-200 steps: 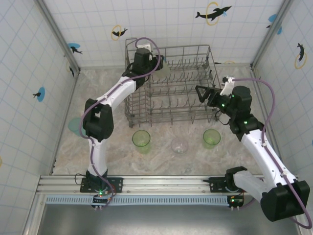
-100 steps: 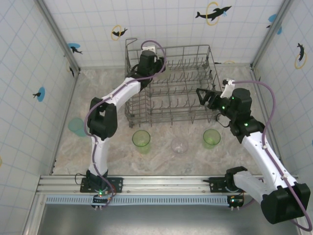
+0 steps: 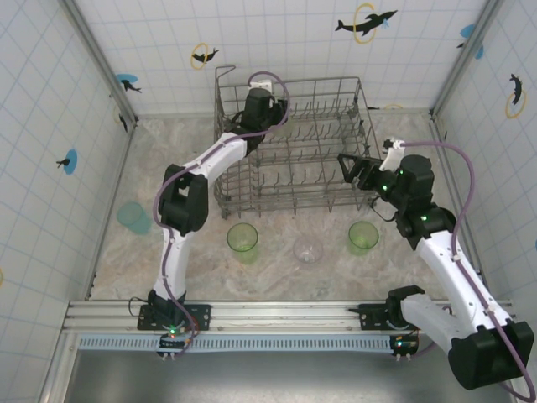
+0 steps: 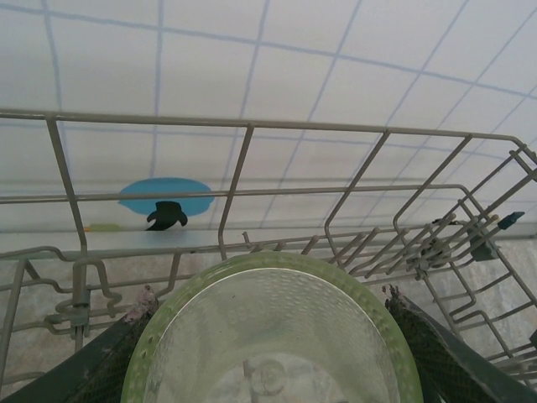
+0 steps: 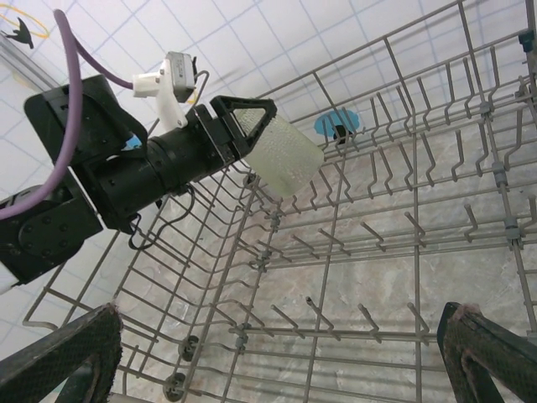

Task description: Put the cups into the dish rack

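My left gripper [image 3: 270,124] reaches into the back left part of the grey wire dish rack [image 3: 289,201] and is shut on a pale green cup [image 4: 273,336], held above the tines. In the right wrist view the same cup [image 5: 285,155] sticks out of the left gripper [image 5: 260,134] on a slant over the rack [image 5: 415,210]. My right gripper [image 3: 351,168] hovers open at the rack's right side, nothing between its fingers [image 5: 495,353]. On the table in front of the rack stand a green cup [image 3: 242,238], a clear cup [image 3: 308,249] and another green cup [image 3: 363,237].
A teal cup [image 3: 132,217] stands near the left wall. Tiled walls close in the table on three sides. The rack's back wall [image 4: 243,151] rises close in front of the held cup. A metal rail [image 3: 277,315] runs along the near edge.
The left arm has lowered the held cup and moved it slightly right over the rack. The right gripper has shifted slightly toward the rack's front and stays open.
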`<state>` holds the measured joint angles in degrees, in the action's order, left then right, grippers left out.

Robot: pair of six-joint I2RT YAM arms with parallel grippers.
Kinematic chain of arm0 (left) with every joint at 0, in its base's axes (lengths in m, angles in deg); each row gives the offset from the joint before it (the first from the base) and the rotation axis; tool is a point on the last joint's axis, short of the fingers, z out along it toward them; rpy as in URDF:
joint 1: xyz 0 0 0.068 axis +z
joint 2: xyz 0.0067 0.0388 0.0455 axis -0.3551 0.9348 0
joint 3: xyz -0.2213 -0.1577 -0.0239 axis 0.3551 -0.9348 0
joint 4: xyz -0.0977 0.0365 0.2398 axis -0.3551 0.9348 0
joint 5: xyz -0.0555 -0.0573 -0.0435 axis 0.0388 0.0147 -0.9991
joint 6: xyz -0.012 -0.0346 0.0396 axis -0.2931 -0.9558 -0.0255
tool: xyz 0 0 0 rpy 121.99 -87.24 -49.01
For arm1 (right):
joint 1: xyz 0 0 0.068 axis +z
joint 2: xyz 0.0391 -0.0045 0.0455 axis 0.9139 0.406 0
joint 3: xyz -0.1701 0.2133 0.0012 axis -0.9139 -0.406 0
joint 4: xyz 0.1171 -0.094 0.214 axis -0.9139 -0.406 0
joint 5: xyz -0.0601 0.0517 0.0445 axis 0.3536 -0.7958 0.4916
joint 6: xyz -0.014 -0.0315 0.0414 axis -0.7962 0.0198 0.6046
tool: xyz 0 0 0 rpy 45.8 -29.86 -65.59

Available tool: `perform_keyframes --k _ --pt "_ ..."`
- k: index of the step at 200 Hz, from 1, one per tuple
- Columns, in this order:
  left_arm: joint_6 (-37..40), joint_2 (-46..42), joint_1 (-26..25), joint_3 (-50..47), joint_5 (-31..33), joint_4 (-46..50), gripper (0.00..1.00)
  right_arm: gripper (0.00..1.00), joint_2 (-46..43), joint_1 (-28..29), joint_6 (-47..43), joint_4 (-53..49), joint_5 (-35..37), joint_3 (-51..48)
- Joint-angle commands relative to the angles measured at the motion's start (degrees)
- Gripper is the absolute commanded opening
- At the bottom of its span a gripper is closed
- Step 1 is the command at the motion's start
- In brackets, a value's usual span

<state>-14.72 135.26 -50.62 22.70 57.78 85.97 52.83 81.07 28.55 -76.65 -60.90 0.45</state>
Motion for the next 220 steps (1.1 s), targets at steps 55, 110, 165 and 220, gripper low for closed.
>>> perform_keyframes --k 55,110,165,220 --pt "11.15 3.97 -1.07 2.27 2.01 -1.06 0.00 1.00 -3.05 -0.09 0.06 1.80 -0.14 -3.00" --pt "14.90 6.54 -1.46 1.75 4.25 -1.45 0.37 1.00 -3.35 -0.23 -0.10 1.59 -0.02 -3.54" --pt "11.12 5.20 -1.47 0.21 2.92 -1.66 0.79 1.00 -3.25 -0.64 -0.62 0.84 0.19 -3.63" --pt "6.99 -2.36 -1.49 -3.02 0.56 -5.18 0.97 1.00 -3.13 -1.02 -0.82 0.17 0.48 -3.36"
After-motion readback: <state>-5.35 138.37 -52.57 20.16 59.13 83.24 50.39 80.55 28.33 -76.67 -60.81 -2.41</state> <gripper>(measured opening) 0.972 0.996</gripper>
